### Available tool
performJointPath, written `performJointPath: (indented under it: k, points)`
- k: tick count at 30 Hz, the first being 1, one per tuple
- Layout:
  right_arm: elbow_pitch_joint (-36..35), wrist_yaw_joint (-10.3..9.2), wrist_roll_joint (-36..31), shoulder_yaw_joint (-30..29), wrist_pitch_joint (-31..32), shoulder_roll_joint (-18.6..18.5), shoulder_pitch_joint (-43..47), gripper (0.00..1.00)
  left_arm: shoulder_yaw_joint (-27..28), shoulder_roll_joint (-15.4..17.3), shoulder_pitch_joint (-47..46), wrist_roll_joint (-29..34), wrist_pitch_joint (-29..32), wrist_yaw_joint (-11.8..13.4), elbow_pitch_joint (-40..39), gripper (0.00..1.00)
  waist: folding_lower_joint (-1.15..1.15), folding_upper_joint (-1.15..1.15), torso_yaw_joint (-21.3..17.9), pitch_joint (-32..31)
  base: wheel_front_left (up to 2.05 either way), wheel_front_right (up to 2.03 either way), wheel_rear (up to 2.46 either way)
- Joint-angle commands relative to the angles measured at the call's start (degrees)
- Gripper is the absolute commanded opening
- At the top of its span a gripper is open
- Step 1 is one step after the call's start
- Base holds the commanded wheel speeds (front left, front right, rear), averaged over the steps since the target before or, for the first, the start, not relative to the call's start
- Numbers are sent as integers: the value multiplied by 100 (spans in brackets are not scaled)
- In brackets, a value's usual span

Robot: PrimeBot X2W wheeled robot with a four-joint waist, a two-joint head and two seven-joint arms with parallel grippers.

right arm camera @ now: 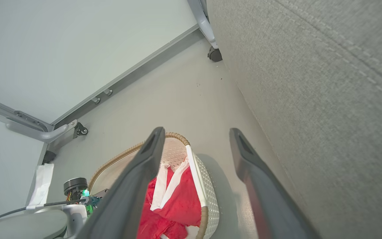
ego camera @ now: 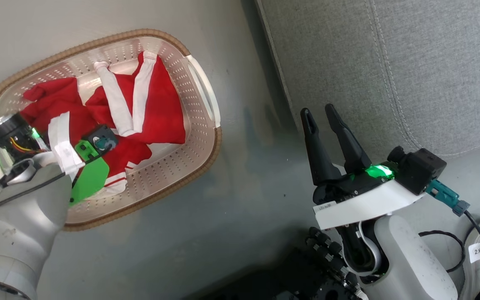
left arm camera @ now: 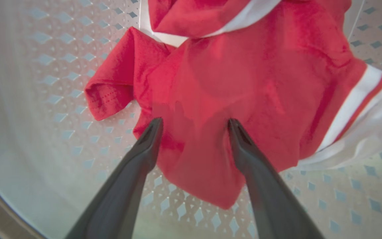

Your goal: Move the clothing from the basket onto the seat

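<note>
A pale grey-green floor [ego camera: 240,216] runs up to and under light panels on wheeled feet. The big grey woven seat [ego camera: 390,62] takes up the robot's right side, and its stitched seam curves round the corner. To the left, well apart from it, the cream perforated basket [ego camera: 169,166] with its brown woven rim stands on the floor. The clothing [ego camera: 161,108] lies bunched inside it, red with white stripes and trim.

The left gripper [left arm camera: 194,122] is down in the basket with its fingers spread wide. The tips are right at the red fabric and nothing is pinched between them; I can't tell if they touch it. The right gripper [ego camera: 319,110] hangs over the floor beside the seat's edge, fingers apart and empty.

A small white tag [ego camera: 478,251] on the black cable [ego camera: 475,227] seems to read "2米". The label [ego camera: 325,205] on the right gripper's white plate is too small to read.
</note>
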Motion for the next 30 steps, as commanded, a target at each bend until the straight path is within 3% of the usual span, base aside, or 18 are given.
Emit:
performJointPath:
  k: [1, 9, 21, 25, 30]
  points:
    - [-44, 0, 37, 46, -18, 2, -114, 100, -96, 83, -189, 77, 86, -30, 2, 100, 0, 0, -103, 181, 0, 0, 0]
    - [-127, 0, 191, 280, -18, 1, -218, 100, -1129, 204, -220, -476, 638, -61, 7, 100, 0, 0, -379, 591, 0, 0, 0]
    - [-233, 0, 239, 289, -18, 2, -14, 100, -3054, 122, -773, -2375, 1051, -63, 1, 100, 0, 0, -406, 772, 0, 0, 0]
    - [-264, 0, 234, 307, -18, 2, 65, 100, -3324, 234, -810, -2855, 1365, -63, -170, 100, 0, 0, -403, 790, 0, 0, 0]
    - [-321, 0, 205, 301, -18, 3, 58, 100, -3391, 480, -964, -2727, 1635, -57, -516, 100, 0, 0, -382, 844, 0, 0, 0]
